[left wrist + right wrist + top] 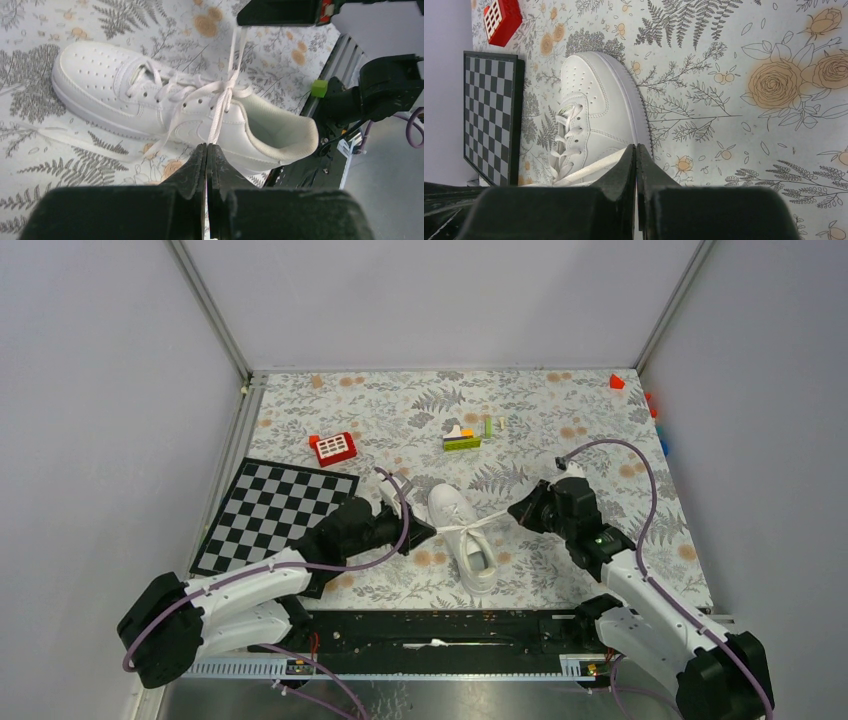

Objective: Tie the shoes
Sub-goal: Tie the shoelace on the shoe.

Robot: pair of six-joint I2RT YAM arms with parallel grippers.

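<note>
One white sneaker (pixel 463 537) lies on the floral table (pixel 560 430) between the two hands. Its long axis runs near to far, with the toe toward the far wall and angled slightly left, and the heel opening toward the arm bases. The left hand (pixel 206 150) has its fingers pressed together on a strand of the laces (pixel 223 100), just beside the shoe's left flank. The right hand (pixel 636 149) is likewise clamped on a strand at the opposite side. Both strands run taut to a crossing over the tongue; whether that is a true knot is hard to tell. To the left lies one checkerboard (pixel 275 512), and beyond it one red brick (pixel 333 447). Coloured pieces (pixel 662 445) at the right wall are cut off.
</note>
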